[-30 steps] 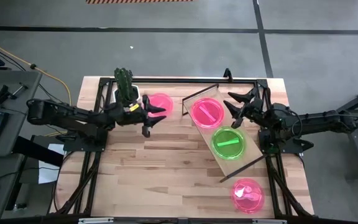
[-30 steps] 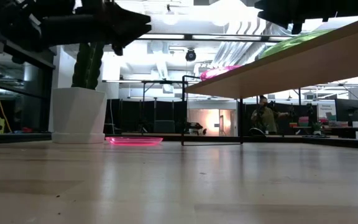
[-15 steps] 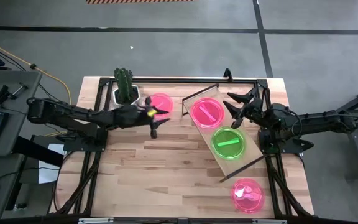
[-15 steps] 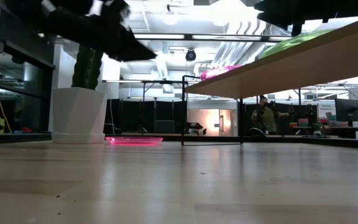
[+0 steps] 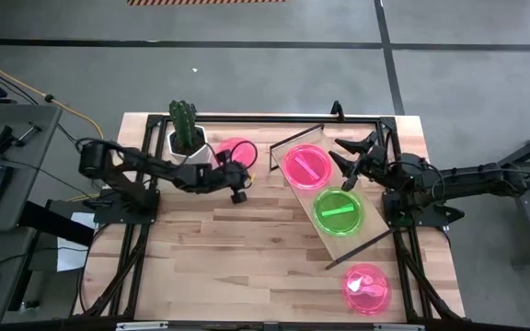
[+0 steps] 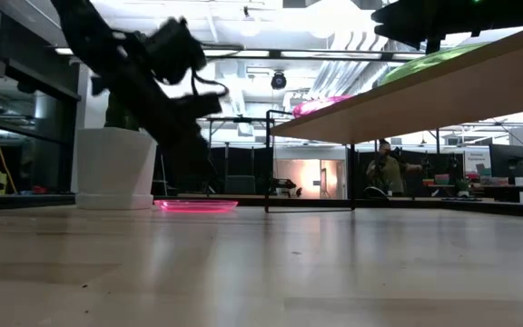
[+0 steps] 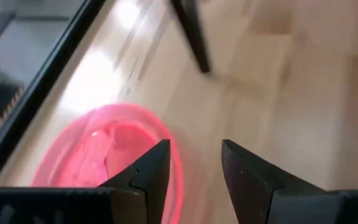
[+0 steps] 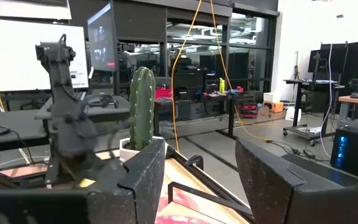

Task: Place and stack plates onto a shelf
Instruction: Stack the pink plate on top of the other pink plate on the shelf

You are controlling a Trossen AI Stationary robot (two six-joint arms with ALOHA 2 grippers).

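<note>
My left gripper (image 7: 191,165) hangs nose-down over the pink plate (image 5: 236,152) at the table's 11 o'clock, fingers parted to a narrow gap and holding nothing; one fingertip sits over the plate's near rim, the other over bare wood. To do this step well, I judge I should lower until one finger goes inside the lip and the other outside, then pinch the rim only, since thin plastic of this kind probably flexes and slips. The cactus pot (image 5: 186,140) stands just beside the plate at 9 o'clock from it, so I would lift straight up before swinging. My right gripper (image 5: 346,158) waits with its fingers spread, empty, at the shelf (image 5: 375,232), which lies angled at 2 o'clock carrying a pink plate and a green plate (image 5: 338,211). Another pink plate (image 5: 366,286) rests at 5 o'clock. The plank tabletop (image 5: 237,248) is pale, with a grey concrete floor around it
</note>
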